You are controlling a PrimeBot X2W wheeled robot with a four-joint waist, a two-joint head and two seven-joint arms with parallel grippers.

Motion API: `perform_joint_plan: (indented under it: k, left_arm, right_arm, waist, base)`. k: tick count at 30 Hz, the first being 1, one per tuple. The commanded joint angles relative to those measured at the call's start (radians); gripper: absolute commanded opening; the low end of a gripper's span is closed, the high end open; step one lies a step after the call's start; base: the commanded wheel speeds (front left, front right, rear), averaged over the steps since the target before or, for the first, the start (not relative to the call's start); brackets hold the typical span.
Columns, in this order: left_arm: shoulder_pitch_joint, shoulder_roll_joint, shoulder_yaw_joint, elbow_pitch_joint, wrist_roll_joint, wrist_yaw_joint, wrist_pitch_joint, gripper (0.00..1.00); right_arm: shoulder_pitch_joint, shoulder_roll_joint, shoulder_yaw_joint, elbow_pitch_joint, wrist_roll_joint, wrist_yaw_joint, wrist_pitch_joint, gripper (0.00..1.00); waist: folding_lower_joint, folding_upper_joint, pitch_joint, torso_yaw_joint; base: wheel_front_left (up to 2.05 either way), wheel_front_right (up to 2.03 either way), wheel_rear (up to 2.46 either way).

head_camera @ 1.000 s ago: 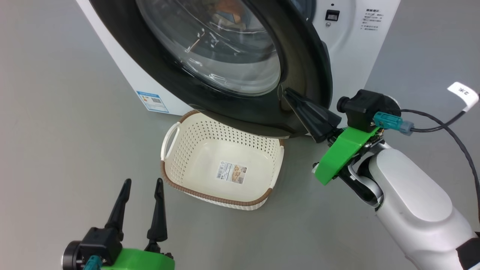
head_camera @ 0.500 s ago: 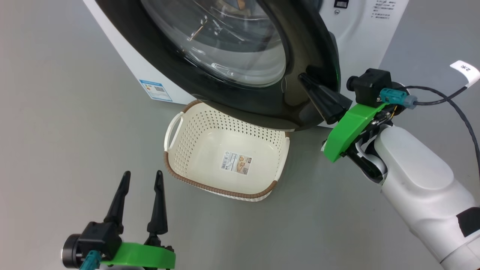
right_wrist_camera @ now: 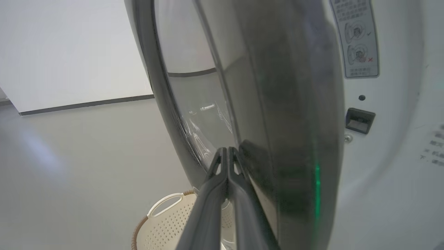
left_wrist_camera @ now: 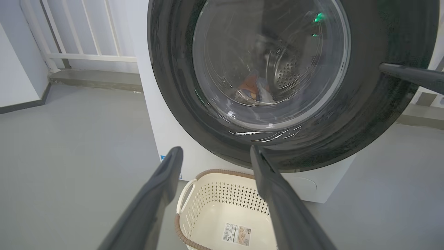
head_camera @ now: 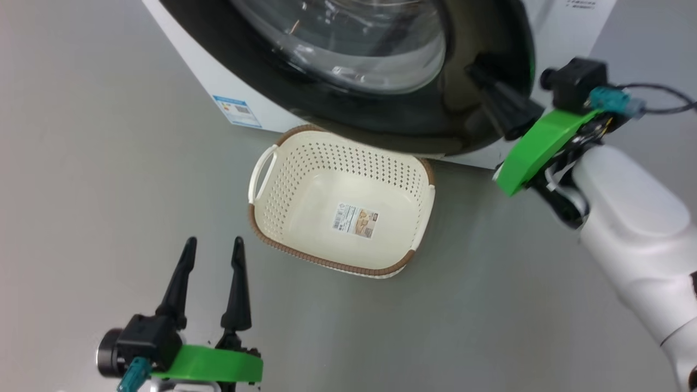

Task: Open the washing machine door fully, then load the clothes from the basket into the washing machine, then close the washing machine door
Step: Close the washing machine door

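right arm reaches in from the right edge, its end effector (head_camera: 482,71) pinched closed, tips against the black rim of the washing machine door (head_camera: 435,130) at upper right. left end effector (head_camera: 213,247) stands spread and empty at lower left. the basket (head_camera: 326,260) sits mid-frame, its label sticker (head_camera: 355,220) too small to read. clothes (left_wrist_camera: 255,91) show behind the door glass.

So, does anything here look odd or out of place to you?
Nothing is spilled or broken. The basket lies empty, skewed to the washing machine, right below the washing machine door, which stands slightly ajar. The clothes show through its glass, already inside.
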Motion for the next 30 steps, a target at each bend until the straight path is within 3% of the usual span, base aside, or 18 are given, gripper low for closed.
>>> perform_joint_plan:
  k: [1,18,30]
  left_arm:
    - [-0.036,0.014,0.025,-0.039,-0.006,0.007,-0.008,1.00]
    - [-0.078,0.013,-0.037,-0.066,-0.051,0.046,-0.008,1.00]
    - [-0.080,0.013,-0.032,-0.053,-0.028,0.046,-0.008,1.00]
  right_arm:
    - [-0.027,-0.008,-0.010,-0.001,0.012,0.001,-0.014,0.00]
    - [-0.227,-0.079,-0.037,0.180,-0.003,0.001,-0.028,0.00]
    - [-0.155,-0.065,-0.023,0.077,-0.033,0.001,-0.029,0.00]
  waist:
    - [-0.0001,0.0000,0.015,0.014]
    - [-0.0001,0.0000,0.093,0.084]
    - [-0.0001,0.0000,0.069,0.048]
  base:
    - [0.00,0.00,0.00]
    - [0.00,0.00,0.00]
    - [0.00,0.00,0.00]
